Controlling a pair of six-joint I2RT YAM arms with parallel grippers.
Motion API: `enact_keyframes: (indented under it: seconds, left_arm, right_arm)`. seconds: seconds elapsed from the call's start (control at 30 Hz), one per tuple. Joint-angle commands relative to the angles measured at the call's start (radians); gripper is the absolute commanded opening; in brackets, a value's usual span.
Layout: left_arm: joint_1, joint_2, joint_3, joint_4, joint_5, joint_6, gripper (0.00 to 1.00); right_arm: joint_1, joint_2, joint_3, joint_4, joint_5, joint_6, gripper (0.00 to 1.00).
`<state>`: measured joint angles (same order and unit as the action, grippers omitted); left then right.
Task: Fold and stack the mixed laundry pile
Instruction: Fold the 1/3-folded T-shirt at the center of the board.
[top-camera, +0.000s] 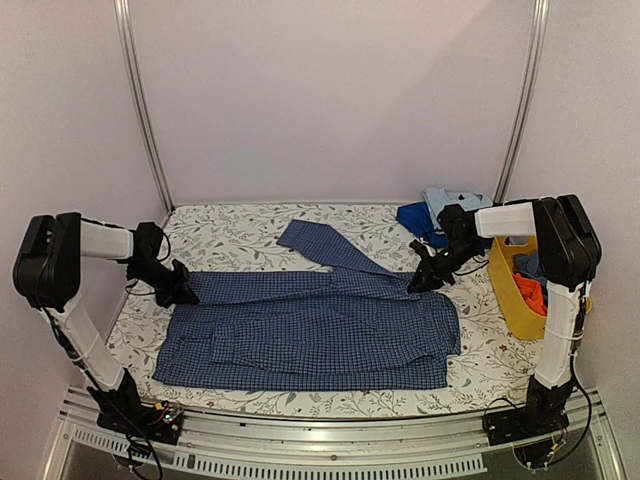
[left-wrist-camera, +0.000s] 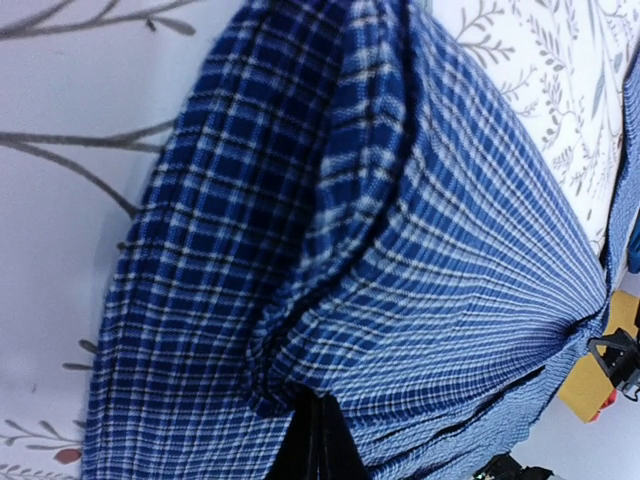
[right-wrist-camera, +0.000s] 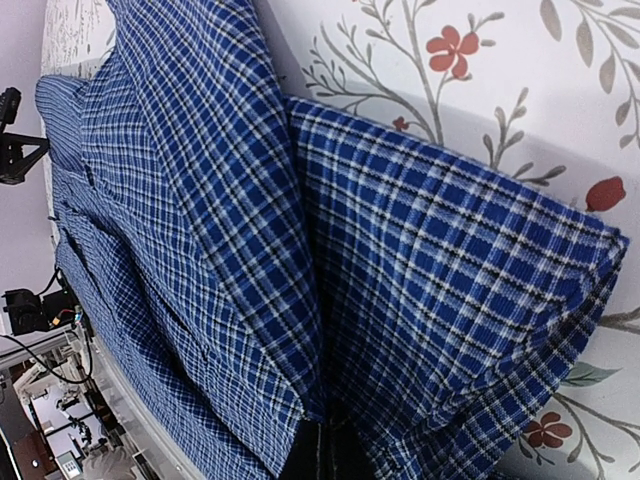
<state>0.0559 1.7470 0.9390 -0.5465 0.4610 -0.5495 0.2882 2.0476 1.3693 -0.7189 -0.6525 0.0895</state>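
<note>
On the floral-print worktop (top-camera: 230, 225), a blue small-check shirt (top-camera: 310, 335) lay spread flat across the middle, its long side running from left to right and one sleeve (top-camera: 322, 245) angled toward the back wall. The left end effector (top-camera: 183, 287) sat at the shirt's far left edge, low against the cloth, and the right end effector (top-camera: 422, 280) sat at the shirt's upper right corner, so the garment stretched between the two. Both were closed tight.

In the left wrist view the checked fabric rose in a fold that narrowed down into the dark fingers (left-wrist-camera: 312, 445) at the bottom of the picture, with pleats drawn toward that pinch; the left end effector had the shirt's edge clamped. In the right wrist view two layers of the same fabric met in a seam-like crease that ran down into the fingers (right-wrist-camera: 322, 450), and the right end effector likewise had the cloth pinched.

Behind the right end effector, near the back right corner, a dark blue garment (top-camera: 415, 216) and a light blue garment (top-camera: 452, 200) lay bunched together, apart from the shirt. A yellow plastic basket (top-camera: 507, 300) stood at the right edge of the worktop, just beside the right arm, with a red-orange cloth piece (top-camera: 531, 294) showing inside it.
</note>
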Motion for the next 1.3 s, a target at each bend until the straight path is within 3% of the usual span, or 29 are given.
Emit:
enact_keyframes:
  seconds: [0.0, 0.47, 0.83, 1.27]
  left_arm:
    - [0.015, -0.028, 0.056, -0.046, -0.025, 0.030, 0.00]
    - [0.021, -0.075, 0.036, -0.124, -0.020, 0.072, 0.00]
    - [0.021, -0.029, -0.047, -0.059, -0.030, 0.061, 0.00]
    - [0.033, -0.048, 0.097, -0.153, -0.055, 0.087, 0.00]
  right_arm:
    - [0.007, -0.026, 0.039, -0.029, 0.002, -0.005, 0.00]
    - [0.007, -0.062, -0.033, -0.031, 0.013, -0.008, 0.00]
    - [0.007, -0.010, -0.059, -0.009, 0.022, -0.012, 0.00]
    - [0.007, -0.040, 0.100, -0.114, 0.012, -0.004, 0.00]
